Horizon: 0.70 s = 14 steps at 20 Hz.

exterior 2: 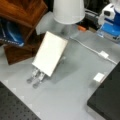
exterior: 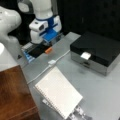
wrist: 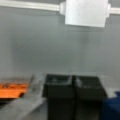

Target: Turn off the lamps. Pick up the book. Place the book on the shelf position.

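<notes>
Soft, even room light in both front views — nothing harsh, the background falling to near black at the top of the first. All three frames are blurry, edges smeared. The book reads bright white and throws a faint shadow onto the grey table (lower right of it). Wrist view: dim, grey, the gripper fingers a dark, unfocused block at bottom centre.

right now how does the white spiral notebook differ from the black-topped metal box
The white spiral notebook is thin and pale, propped at a tilt on a small stand; the black-topped metal box is thick and dark with silver sides, sitting flat. Both are rectangular and rest on the grey table.
</notes>
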{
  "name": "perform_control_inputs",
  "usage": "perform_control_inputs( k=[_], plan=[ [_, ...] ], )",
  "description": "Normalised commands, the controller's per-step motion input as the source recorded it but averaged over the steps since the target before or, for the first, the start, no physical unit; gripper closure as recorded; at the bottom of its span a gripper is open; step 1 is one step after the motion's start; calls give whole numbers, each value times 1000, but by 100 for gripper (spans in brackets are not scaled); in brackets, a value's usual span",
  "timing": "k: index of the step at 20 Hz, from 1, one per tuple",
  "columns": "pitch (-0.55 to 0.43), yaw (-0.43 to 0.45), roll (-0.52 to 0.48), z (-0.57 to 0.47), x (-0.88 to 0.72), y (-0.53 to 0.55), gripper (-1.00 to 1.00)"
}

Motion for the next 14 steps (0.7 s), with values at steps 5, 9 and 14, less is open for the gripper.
perform_control_inputs(
  k=[5, 9, 14],
  plan=[
    [92, 37, 135, 69, 7, 13, -100],
    [83, 49, 119, 66, 41, 0, -100],
    [91, 55, 127, 158, 68, 19, -100]
  ],
)
